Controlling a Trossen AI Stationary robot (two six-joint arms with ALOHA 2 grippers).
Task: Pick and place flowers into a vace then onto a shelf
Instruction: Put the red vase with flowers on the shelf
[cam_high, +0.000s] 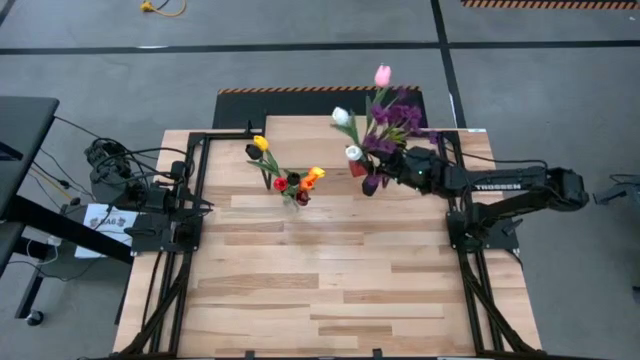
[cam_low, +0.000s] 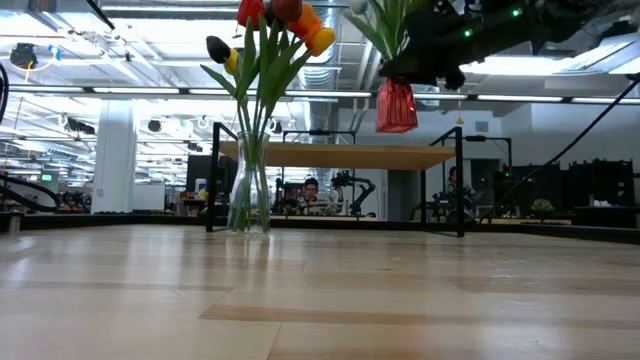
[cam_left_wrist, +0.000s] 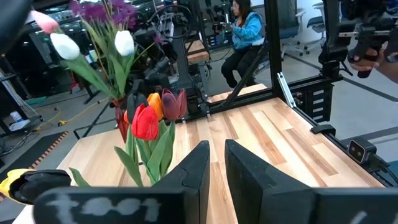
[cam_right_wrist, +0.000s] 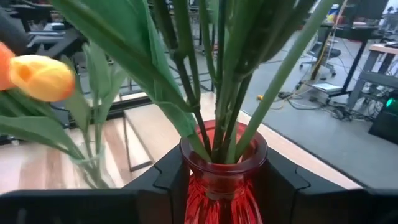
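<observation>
I have the red vase (cam_right_wrist: 221, 180) pinched at its neck between my right gripper's (cam_right_wrist: 222, 186) fingers, and in the low view it hangs clear of the table, up above the level of the shelf (cam_low: 345, 155) top. The flowers (cam_high: 385, 115) in it, white, pink and purple heads on long green stems, fan out above my grip. My left gripper (cam_left_wrist: 214, 180) waits at the table's left edge with its fingers drawn close together and nothing between them. A clear vase (cam_low: 250, 190) with red, yellow and orange tulips (cam_high: 290, 172) stands on the table in front of the shelf. I judge the red vase to be ribbed glass: stiff, smooth, likely slippery and breakable, so the narrow neck under the flared lip is the right place to hold, since the lip would stop it sliding down through my fingers. The load is top-heavy; the stems are light but long and springy, and they will sway if I move fast. They sit loose in the mouth, so tipping the vase could spill them. I would keep it upright and lower it flat onto the shelf top, clear of the other bouquet.
</observation>
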